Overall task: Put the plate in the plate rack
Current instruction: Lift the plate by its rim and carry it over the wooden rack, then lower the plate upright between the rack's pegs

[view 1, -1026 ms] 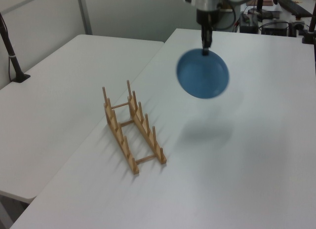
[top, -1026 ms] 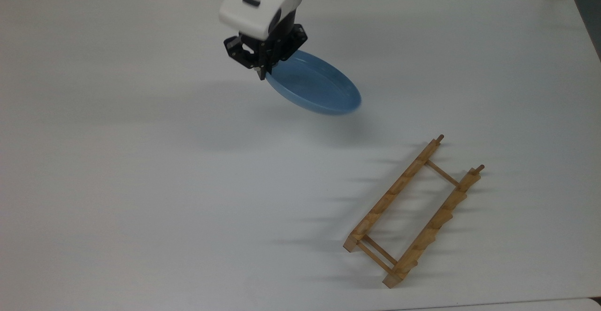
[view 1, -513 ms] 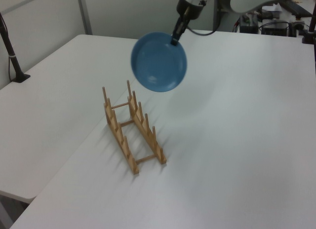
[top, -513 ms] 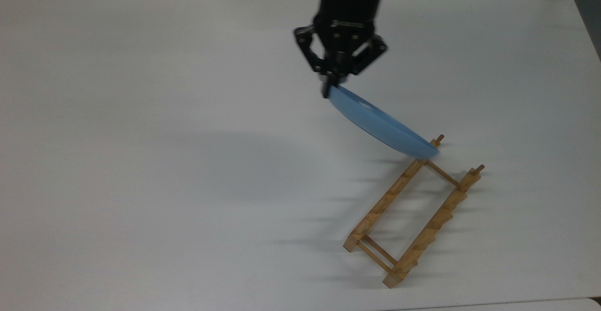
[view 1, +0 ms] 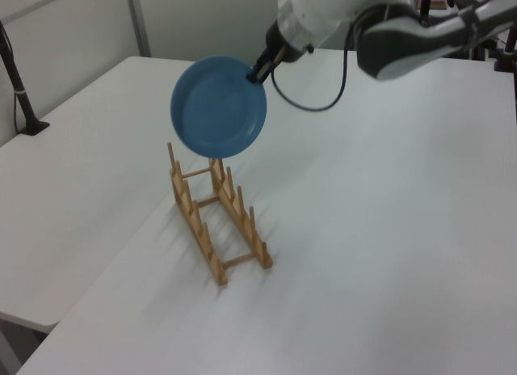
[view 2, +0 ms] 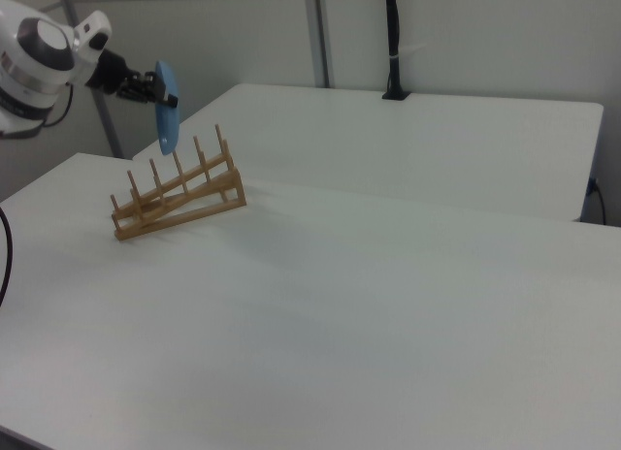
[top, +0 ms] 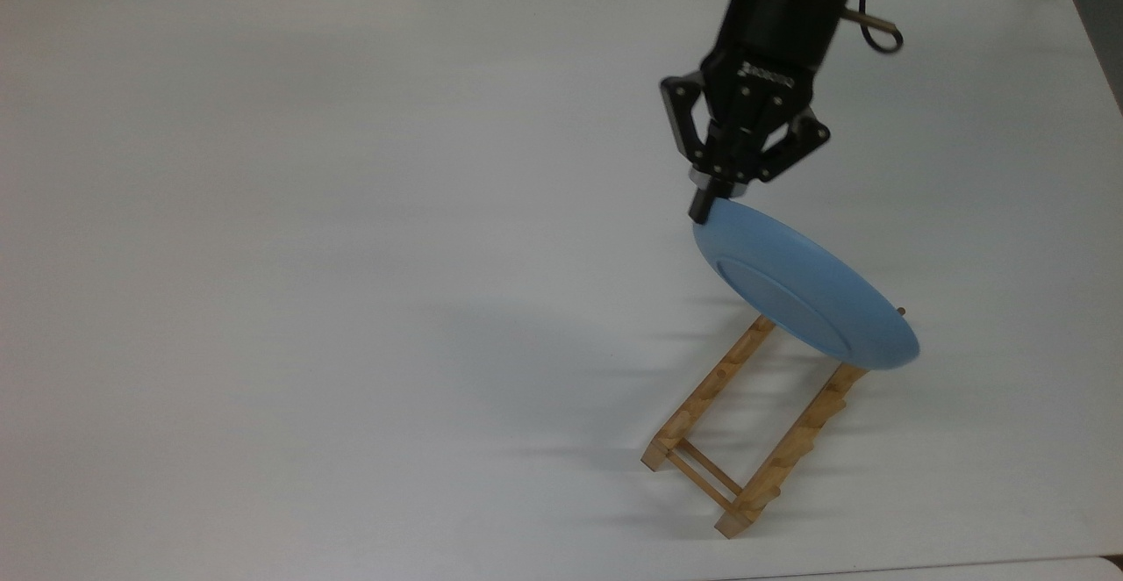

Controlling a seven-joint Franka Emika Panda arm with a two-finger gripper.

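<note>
Pegs at the far end of the plate rack (top: 753, 423) are hidden in the top view behind the plate (top: 803, 291), which covers both rails there; a single peg tip pokes out past the rim on the top view's right. Left to right in the top view, bare white table (top: 307, 256) gives way to the black gripper (top: 702, 210), whose fingers are pinched shut on the plate's upper rim. The plate hangs from it, tilted steeply, with its matte underside toward the top camera. In the left view its glossy face (view 1: 218, 107) shows, held in the air just above the rack's far pegs (view 1: 218, 217). The right view shows it nearly edge-on (view 2: 168, 108), upright, above the rack's middle; whether it touches a peg cannot be told. Half a second ago the plate's lower rim just reached the rack's far end; a second ago it was well apart from the rack. The rack itself has not shifted.
</note>
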